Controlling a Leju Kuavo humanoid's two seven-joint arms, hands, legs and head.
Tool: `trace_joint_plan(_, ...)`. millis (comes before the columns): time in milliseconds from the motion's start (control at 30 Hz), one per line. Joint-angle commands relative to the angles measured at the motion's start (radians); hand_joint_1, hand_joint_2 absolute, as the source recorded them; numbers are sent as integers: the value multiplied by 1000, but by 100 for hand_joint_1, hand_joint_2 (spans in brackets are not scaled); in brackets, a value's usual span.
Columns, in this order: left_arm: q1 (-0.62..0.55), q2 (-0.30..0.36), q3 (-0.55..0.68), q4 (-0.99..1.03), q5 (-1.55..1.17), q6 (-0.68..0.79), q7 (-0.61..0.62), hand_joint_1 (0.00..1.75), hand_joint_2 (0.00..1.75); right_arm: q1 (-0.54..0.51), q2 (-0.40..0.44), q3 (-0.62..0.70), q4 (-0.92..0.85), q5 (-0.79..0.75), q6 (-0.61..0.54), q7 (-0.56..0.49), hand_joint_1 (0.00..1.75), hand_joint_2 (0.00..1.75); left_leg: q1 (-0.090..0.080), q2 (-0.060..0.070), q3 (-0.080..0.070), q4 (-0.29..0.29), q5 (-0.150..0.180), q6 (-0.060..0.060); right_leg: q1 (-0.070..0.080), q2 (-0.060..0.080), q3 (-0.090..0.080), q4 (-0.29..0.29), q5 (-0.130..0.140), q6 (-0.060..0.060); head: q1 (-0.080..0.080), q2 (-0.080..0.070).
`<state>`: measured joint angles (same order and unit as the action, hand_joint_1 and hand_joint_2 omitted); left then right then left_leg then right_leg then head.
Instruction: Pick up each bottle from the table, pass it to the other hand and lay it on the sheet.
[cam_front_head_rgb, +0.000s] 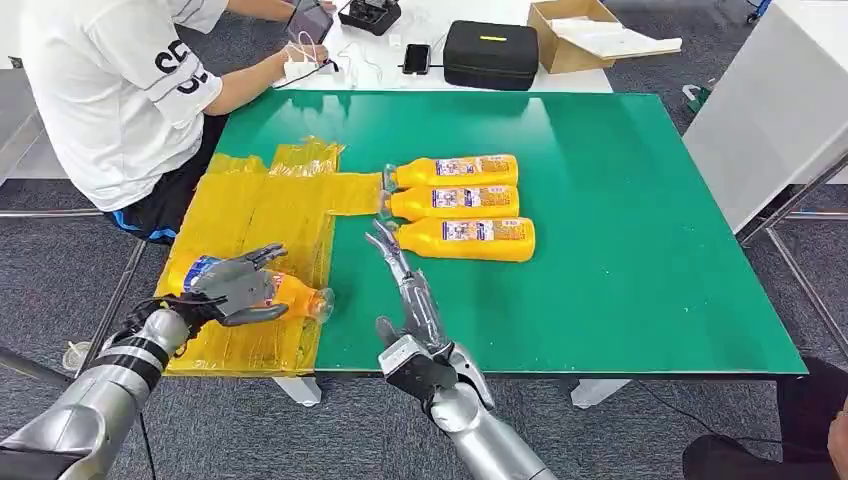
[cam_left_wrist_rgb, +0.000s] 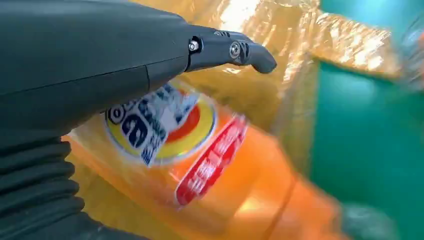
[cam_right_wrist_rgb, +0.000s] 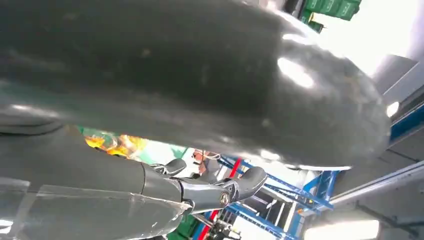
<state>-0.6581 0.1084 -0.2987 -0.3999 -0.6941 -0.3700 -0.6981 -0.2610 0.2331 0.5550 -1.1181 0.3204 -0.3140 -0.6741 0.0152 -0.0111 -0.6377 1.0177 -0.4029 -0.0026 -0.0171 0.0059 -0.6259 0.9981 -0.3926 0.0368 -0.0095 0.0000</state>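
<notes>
Over the crinkled yellow plastic sheet (cam_front_head_rgb: 255, 215), left hand (cam_front_head_rgb: 238, 287) lets go of an orange juice bottle (cam_front_head_rgb: 290, 295) lying crosswise; right hand (cam_front_head_rgb: 400, 270), fingers extended and empty, points toward the three-bottle row (cam_front_head_rgb: 462, 207).

An indoor robot test space that looks like a lab or workshop. A work table topped with a green mat (cam_front_head_rgb: 620, 230) stands on grey carpet tiles (cam_front_head_rgb: 700, 430). Beyond it is a white desk (cam_front_head_rgb: 430, 78) holding a black zipped equipment case (cam_front_head_rgb: 491, 54), an open cardboard box (cam_front_head_rgb: 572, 35), a phone (cam_front_head_rgb: 416, 58) and white cables (cam_front_head_rgb: 360, 62). A person in a white T-shirt (cam_front_head_rgb: 110, 90) sits at that desk using a small device. The right wrist view shows blue metal racking (cam_right_wrist_rgb: 280, 200), green crates (cam_right_wrist_rgb: 332, 7) stacked high and bright ceiling light, as in an industrial hall.
</notes>
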Motion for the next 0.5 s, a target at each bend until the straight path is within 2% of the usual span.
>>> trace_joint_plan(33,165,-77,90,-276,515,54,0,0,175,-15,-2,7,68,19,-3,20,0,0,0,0,1,0,0,1,0,-1,1,-1,0,0,0,0)
trace_joint_plan(67,164,-84,104,-282,530,64,0,0,175,-14,-2,8,67,21,-3,22,0,0,1,0,1,0,-1,1,1,-2,1,-1,-1,-1,0,0)
trace_joint_plan(133,170,-164,269,-361,648,152,0,0,175,-3,2,10,69,59,-16,52,0,0,0,-2,-3,0,0,1,1,-3,-2,-1,-1,0,0,0)
trace_joint_plan(167,169,-191,315,-396,670,206,0,0,175,-1,2,15,74,83,-40,62,0,0,1,-3,0,1,-2,2,2,-5,2,-1,-2,-1,0,0)
trace_joint_plan(200,171,-217,351,-440,652,265,0,0,175,4,6,13,78,87,-37,65,0,0,1,-2,-3,0,0,1,1,-3,-3,-1,-1,-1,0,0)
trace_joint_plan(233,175,-228,364,-479,637,321,0,0,175,7,7,11,80,87,-38,65,0,0,1,-1,-2,1,-1,1,2,-3,-1,-1,-1,-1,0,0)
trace_joint_plan(267,175,-228,364,-479,637,321,0,0,175,7,7,11,80,87,-38,65,0,0,1,-3,-4,1,-1,1,2,-5,-3,0,-1,-1,0,0)
trace_joint_plan(300,180,-261,416,-528,673,357,0,0,175,11,7,7,86,97,-54,68,0,0,1,-3,-4,1,0,1,1,-4,-3,0,-1,-1,0,0)
trace_joint_plan(367,186,-271,433,-563,673,395,0,0,175,12,7,4,88,99,-58,70,0,0,1,-1,-3,1,-1,1,1,-3,-3,-1,-1,-1,0,0)
trace_joint_plan(400,207,-288,449,-649,666,454,0,0,175,15,3,-5,91,103,-70,72,0,175,1,0,-3,1,-1,1,1,-2,-3,-1,-1,-1,0,0)
trace_joint_plan(433,222,-291,440,-715,640,533,0,0,175,14,-3,-12,96,116,-88,81,0,175,1,0,-5,1,-1,1,1,-1,-4,-1,0,0,0,0)
trace_joint_plan(500,232,-294,435,-755,652,576,0,0,175,14,-12,-31,96,119,-108,80,0,175,2,2,-1,1,-3,1,2,0,-1,-1,-1,-1,0,0)
